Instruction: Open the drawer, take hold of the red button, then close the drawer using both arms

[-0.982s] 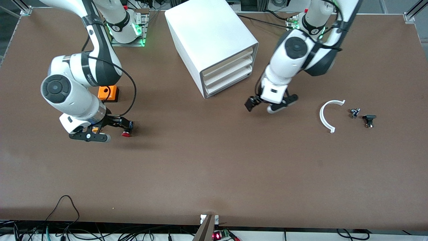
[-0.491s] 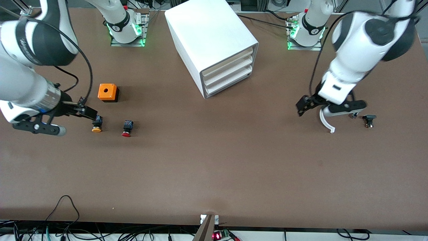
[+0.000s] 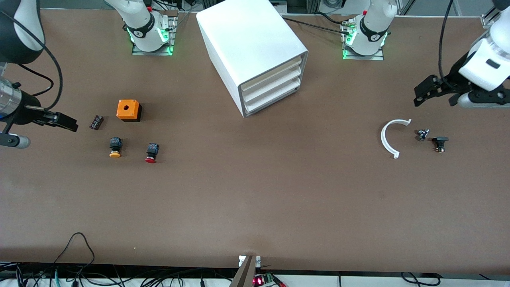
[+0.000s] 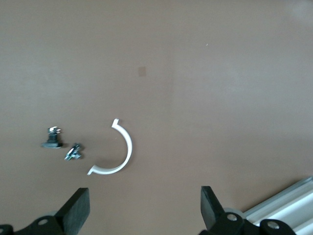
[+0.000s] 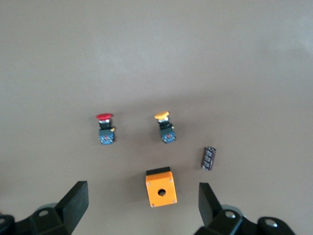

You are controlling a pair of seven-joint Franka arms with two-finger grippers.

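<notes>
Overall, two grippers hung over the brown surface (image 3: 255, 199), each with jaws spread wide and empty. The right gripper (image 3: 40, 127) was up over the right arm's end; the left gripper (image 3: 442, 93) was up over the left arm's end.

One cabinet (image 3: 251, 44) stood between the two bases, with three drawers stacked in its front, all shut; the top drawer (image 3: 271, 73) sat flush like the other two.

Off the right jaws' tips lay four small things: one red button (image 3: 151, 152) (image 5: 105, 128), one orange-capped button (image 3: 115, 147) (image 5: 165, 127) just beside it, one orange box (image 3: 128, 110) (image 5: 161, 187) with a hole in its top, and one dark cylinder (image 3: 96, 122) (image 5: 209, 158). The red button was the one lying farthest from those jaws, on its side.

Below the left jaws lay three things: one white arc (image 3: 389, 137) (image 4: 117, 152) and two small dark parts (image 3: 431, 138) (image 4: 61, 144) beside it.
</notes>
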